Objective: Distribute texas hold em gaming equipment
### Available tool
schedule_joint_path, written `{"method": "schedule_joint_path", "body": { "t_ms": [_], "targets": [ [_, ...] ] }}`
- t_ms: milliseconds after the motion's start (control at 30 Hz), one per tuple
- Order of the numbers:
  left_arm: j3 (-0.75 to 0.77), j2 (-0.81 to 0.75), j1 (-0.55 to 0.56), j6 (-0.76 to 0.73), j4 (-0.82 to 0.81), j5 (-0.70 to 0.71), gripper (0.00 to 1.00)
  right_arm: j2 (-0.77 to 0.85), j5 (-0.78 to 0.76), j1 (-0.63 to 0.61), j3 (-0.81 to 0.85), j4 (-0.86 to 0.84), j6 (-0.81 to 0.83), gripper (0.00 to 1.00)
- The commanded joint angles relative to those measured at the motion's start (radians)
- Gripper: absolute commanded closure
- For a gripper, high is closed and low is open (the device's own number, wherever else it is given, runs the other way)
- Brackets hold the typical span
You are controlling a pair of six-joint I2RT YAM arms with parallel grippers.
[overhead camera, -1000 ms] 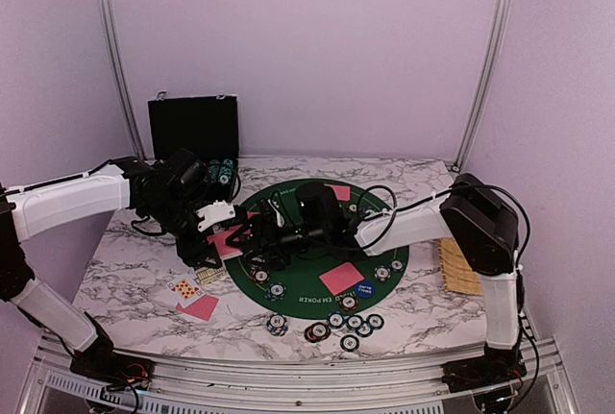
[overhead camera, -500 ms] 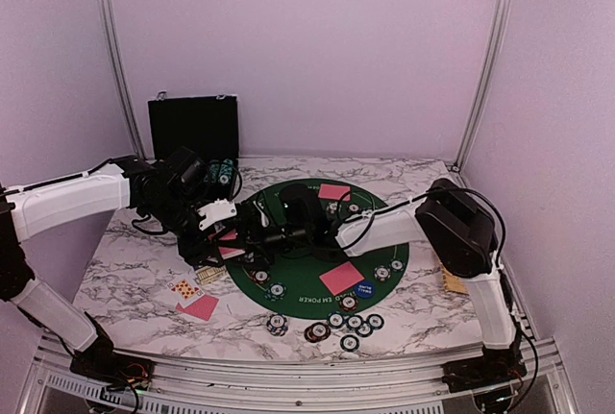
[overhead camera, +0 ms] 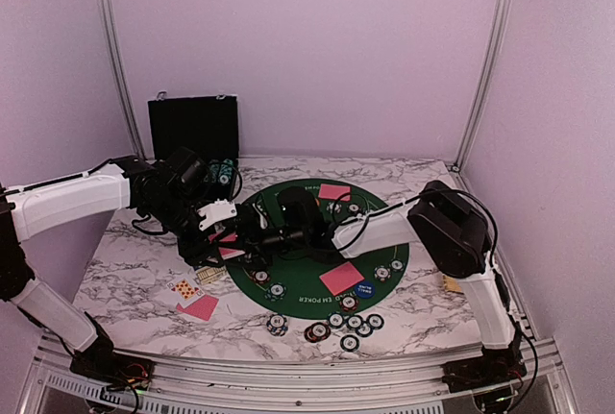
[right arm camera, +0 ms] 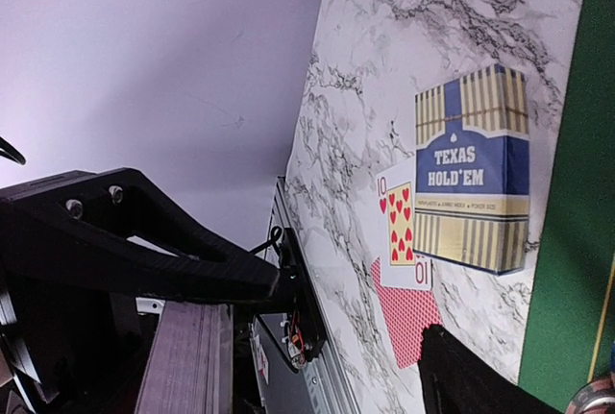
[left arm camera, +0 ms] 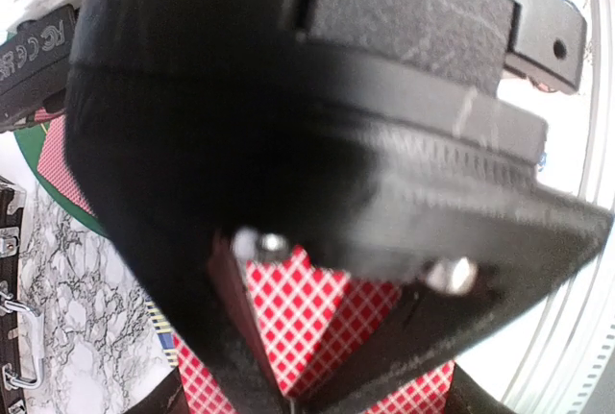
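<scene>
The right arm reaches further across the round green felt mat (overhead camera: 384, 241) than a second ago. Its elbow sits more to the left, and the right gripper (right arm camera: 360, 313) now lies just beside the left gripper (left arm camera: 288, 390). The right jaws stand wide, a little narrower than before, and grip nothing.

The left gripper is clamped tight on the stack of red-backed playing cards (left arm camera: 317, 308), held over the mat's left edge. In the right wrist view the stack shows edge-on as a thin layered block below the upper black finger (right arm camera: 144, 231).

I judge this a hand-over, with the right gripper set to draw a card off the stack for dealing. Whether a finger already touches the cards I cannot tell, since dark housing fills most of the left wrist view.

The cards are thin and smooth, with a red diamond lattice on the back. A blue-and-gold cardboard card box (right arm camera: 473, 169) lies flat on the grey-veined marble-pattern table (right arm camera: 384, 49), a face-up ten with red pips (right arm camera: 402, 224) against it. Small round poker chips (overhead camera: 348, 324), hard discs with striped rims, cluster at the mat's near edge.
</scene>
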State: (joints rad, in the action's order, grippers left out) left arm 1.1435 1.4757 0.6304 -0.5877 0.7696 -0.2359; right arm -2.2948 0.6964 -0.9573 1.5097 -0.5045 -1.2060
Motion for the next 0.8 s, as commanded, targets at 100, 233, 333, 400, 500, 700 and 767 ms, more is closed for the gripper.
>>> {"method": "schedule_joint_path", "body": {
  "t_ms": [100, 233, 333, 400, 500, 700, 767],
  "targets": [
    [0.006, -0.015, 0.003, -0.008, 0.007, -0.024, 1.0, 0.042, -0.012, 0.031, -0.081, -0.035, -0.005, 0.24],
    [0.002, -0.016, 0.003, -0.008, 0.008, -0.024, 1.0, 0.066, -0.012, 0.041, -0.11, -0.034, 0.006, 0.26],
    [0.002, -0.016, 0.003, -0.006, 0.007, -0.023, 1.0, 0.081, -0.01, 0.049, -0.128, -0.038, 0.007, 0.29],
    [0.002, -0.016, 0.003, -0.004, 0.007, -0.023, 1.0, 0.093, -0.008, 0.052, -0.136, -0.046, 0.007, 0.31],
    [0.001, -0.014, 0.003, -0.004, 0.008, -0.023, 1.0, 0.111, -0.004, 0.054, -0.14, -0.048, 0.011, 0.35],
    [0.0, -0.016, 0.003, -0.004, 0.007, -0.023, 1.0, 0.152, 0.006, 0.053, -0.151, -0.053, 0.018, 0.39],
    [0.001, -0.016, 0.003, -0.004, 0.008, -0.023, 1.0, 0.162, 0.01, 0.052, -0.156, -0.055, 0.018, 0.38]
  ]
}}
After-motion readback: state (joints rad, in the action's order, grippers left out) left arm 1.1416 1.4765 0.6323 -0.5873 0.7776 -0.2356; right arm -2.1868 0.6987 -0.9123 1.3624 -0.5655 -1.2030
